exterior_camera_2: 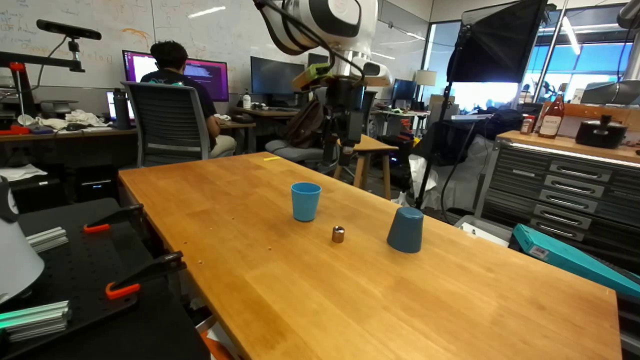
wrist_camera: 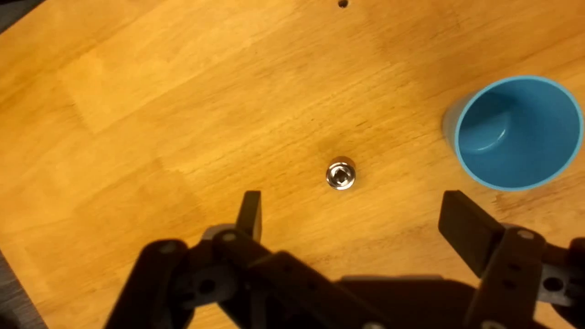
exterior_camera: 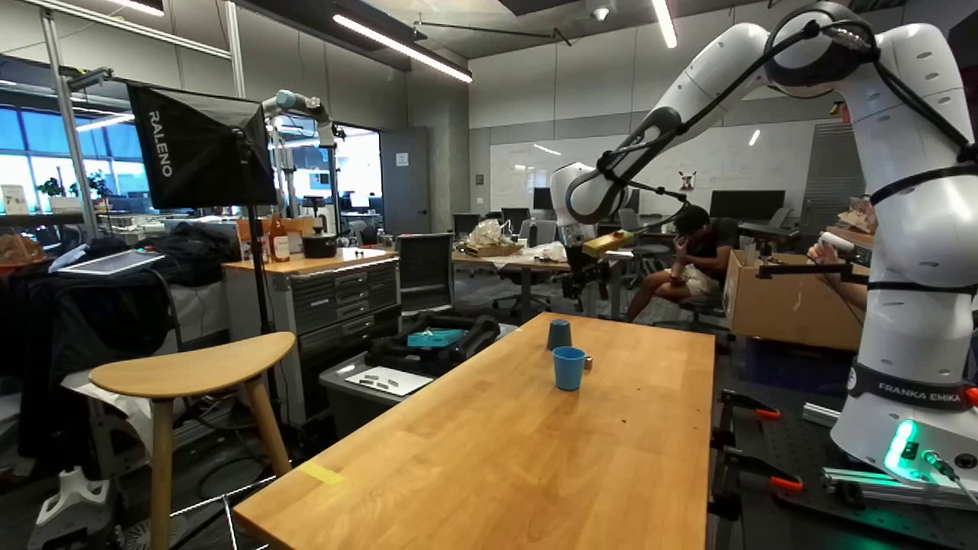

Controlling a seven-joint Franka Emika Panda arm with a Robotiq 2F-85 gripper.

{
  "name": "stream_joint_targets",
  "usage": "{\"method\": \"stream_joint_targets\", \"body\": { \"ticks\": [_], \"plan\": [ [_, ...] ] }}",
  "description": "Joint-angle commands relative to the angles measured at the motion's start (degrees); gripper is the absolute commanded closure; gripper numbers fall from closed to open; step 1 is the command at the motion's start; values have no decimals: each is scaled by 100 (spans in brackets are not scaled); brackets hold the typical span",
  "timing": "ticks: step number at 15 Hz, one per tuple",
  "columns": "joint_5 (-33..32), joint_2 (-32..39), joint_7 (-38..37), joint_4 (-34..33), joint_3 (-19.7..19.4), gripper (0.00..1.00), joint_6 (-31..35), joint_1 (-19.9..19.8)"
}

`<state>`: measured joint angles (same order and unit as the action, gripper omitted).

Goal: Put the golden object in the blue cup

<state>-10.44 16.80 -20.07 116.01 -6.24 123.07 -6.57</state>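
The golden object is a small shiny metal cylinder with a square hole in its top. It stands on the table in an exterior view (exterior_camera_2: 338,235), partly hidden by the cup in an exterior view (exterior_camera: 587,363), and shows near the middle of the wrist view (wrist_camera: 341,173). The bright blue cup (exterior_camera_2: 305,202) stands upright beside it, mouth up; it also shows in an exterior view (exterior_camera: 568,370) and at the right of the wrist view (wrist_camera: 516,132), where it looks empty. My gripper (wrist_camera: 352,198) is open and empty, held well above the table (exterior_camera: 587,287).
A darker blue cup (exterior_camera_2: 405,231) stands upside down on the wooden table (exterior_camera_2: 280,280), on the other side of the golden object from the bright cup. It also shows in an exterior view (exterior_camera: 559,334). Black clamps with orange tips (exterior_camera_2: 122,290) grip the table edge near the robot base.
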Motion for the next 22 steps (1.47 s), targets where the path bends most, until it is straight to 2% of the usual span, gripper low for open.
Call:
{"method": "stream_joint_targets", "body": {
  "ticks": [1, 6, 12, 13, 14, 15, 16, 19, 22],
  "plan": [
    [533, 796, -598, -300, -117, 0, 481, 68],
    [1125, 1535, -865, -241, -268, 0, 1357, 30],
    [1502, 1928, -903, -16, -441, 0, 2428, 116],
    [1553, 1939, -872, 32, -440, 25, 2587, 108],
    [1617, 1955, -815, 60, -421, 27, 2697, 69],
    [1653, 1974, -811, 86, -436, 34, 2812, 70],
    [1678, 1994, -812, 96, -455, 44, 2882, 77],
    [1807, 1953, -754, 154, -439, 66, 2972, 52],
    [1950, 1817, -571, 193, -344, 88, 2744, -77]
  ]
}}
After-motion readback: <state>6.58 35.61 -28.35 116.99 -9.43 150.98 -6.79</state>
